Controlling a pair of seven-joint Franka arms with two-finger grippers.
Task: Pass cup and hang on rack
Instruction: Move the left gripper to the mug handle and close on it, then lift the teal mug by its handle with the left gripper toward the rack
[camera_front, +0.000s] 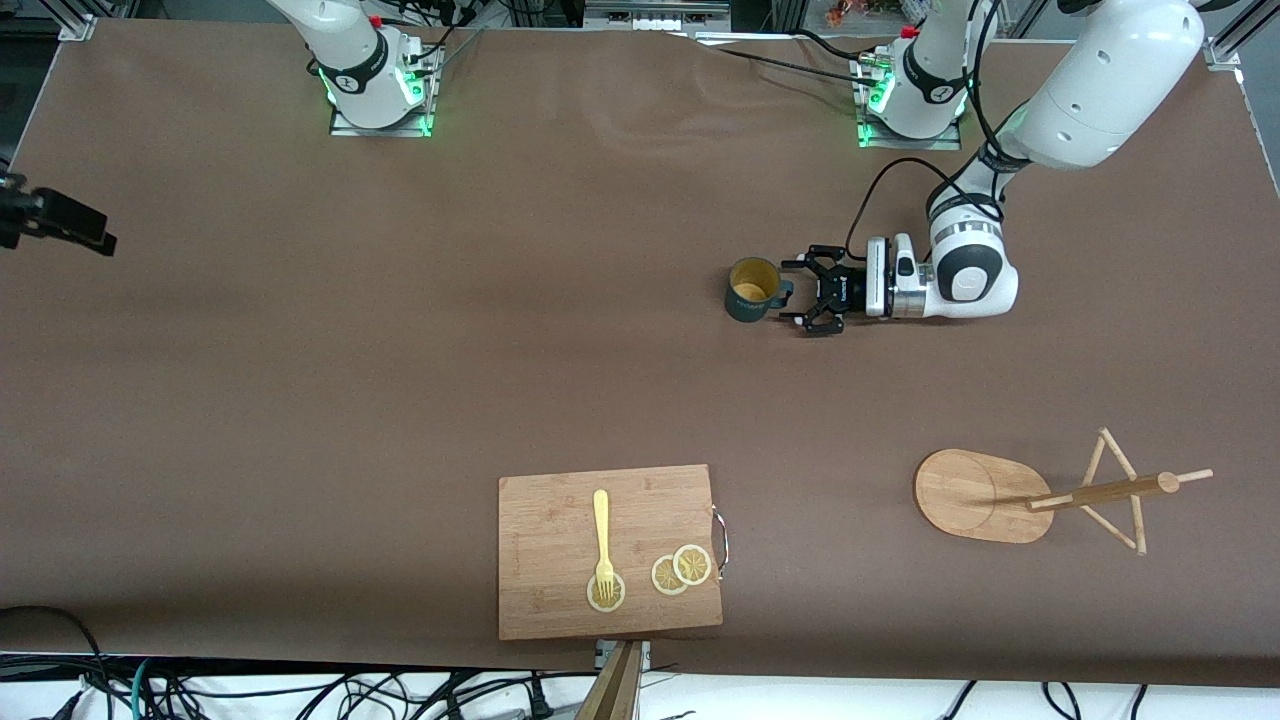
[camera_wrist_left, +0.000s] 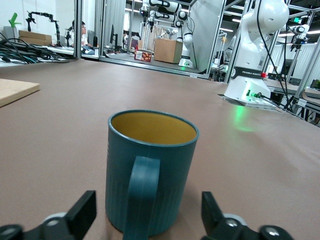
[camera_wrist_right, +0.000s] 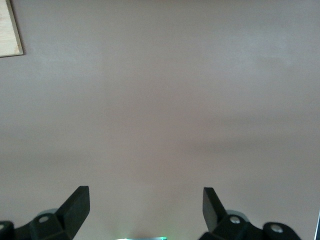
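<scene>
Cup (camera_front: 753, 290) looks rigid, light, upright on the surface; we'd pinch its handle (camera_wrist_left: 140, 192), facing the left gripper (camera_front: 790, 294), fingers spread wide. Right gripper (camera_wrist_right: 145, 210) waits, wide too.

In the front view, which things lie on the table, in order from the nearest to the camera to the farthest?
Cutting board with fork and lemon slices → rack → cup, left gripper at its handle.
</scene>
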